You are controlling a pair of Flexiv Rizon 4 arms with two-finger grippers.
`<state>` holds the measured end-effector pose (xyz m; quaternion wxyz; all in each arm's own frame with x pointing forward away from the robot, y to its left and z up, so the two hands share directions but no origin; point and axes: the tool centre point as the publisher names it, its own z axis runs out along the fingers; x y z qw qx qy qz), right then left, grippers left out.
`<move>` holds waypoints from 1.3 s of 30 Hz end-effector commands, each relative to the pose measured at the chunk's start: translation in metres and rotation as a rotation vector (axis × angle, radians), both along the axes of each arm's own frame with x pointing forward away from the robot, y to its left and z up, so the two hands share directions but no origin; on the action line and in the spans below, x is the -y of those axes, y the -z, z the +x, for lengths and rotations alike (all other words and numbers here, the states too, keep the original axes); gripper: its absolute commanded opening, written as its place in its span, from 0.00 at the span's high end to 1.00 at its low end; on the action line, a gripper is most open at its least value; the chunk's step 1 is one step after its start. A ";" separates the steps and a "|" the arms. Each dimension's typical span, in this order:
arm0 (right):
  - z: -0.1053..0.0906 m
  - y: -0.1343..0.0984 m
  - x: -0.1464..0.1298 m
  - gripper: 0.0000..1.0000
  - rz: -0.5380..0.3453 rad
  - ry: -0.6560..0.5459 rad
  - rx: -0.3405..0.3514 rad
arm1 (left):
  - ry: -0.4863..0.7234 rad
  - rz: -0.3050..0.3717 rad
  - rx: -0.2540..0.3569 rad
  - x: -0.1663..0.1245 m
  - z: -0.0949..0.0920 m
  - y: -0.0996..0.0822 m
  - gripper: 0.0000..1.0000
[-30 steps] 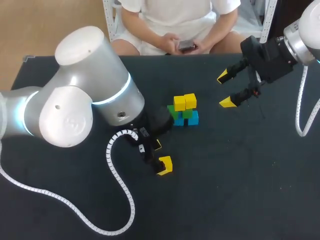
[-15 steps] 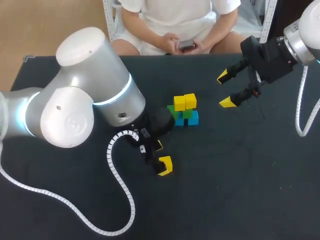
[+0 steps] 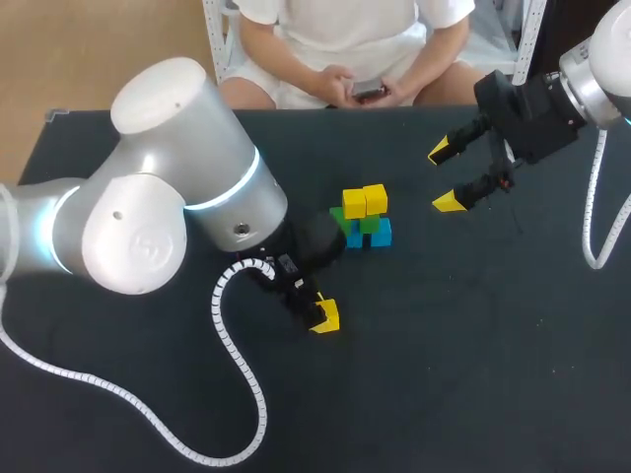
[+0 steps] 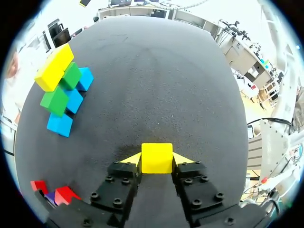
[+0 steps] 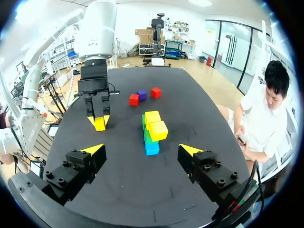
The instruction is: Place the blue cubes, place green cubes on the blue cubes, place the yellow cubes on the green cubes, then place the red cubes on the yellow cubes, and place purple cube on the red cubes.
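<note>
Just now, the fingers of the left gripper (image 4: 156, 162), spread half a second earlier, were closed on a loose yellow cube (image 4: 156, 156) low on the bench (image 3: 473, 345), near and left of the stack (image 3: 365, 219). It was judged ready for lifting. The right gripper (image 3: 446, 177) was held spread and empty.

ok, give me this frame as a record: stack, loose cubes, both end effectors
stack: small blue cubes at the base, green cubes on them, yellow cubes on top
left end effector: shut on a separate yellow cube, apart from the stack
right end effector: open, empty, beside the stack, not touching
loose on black table: two red cubes, one purple cube
</note>
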<state>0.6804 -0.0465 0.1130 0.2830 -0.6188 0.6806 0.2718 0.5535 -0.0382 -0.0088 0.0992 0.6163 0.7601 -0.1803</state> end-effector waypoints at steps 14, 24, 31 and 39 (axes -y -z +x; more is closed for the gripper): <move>-0.001 0.000 0.000 0.00 0.001 0.002 0.002 | -0.002 0.082 0.102 -0.023 0.023 -0.033 1.00; -0.001 0.000 0.000 0.00 0.001 0.002 0.002 | 0.009 0.118 0.224 -0.044 0.062 -0.067 1.00; -0.001 0.000 0.000 0.00 0.001 0.002 0.002 | 0.017 0.129 0.278 -0.048 0.079 -0.084 1.00; -0.001 0.000 0.000 0.00 0.001 0.002 0.002 | 0.034 0.106 0.311 -0.041 0.095 -0.096 1.00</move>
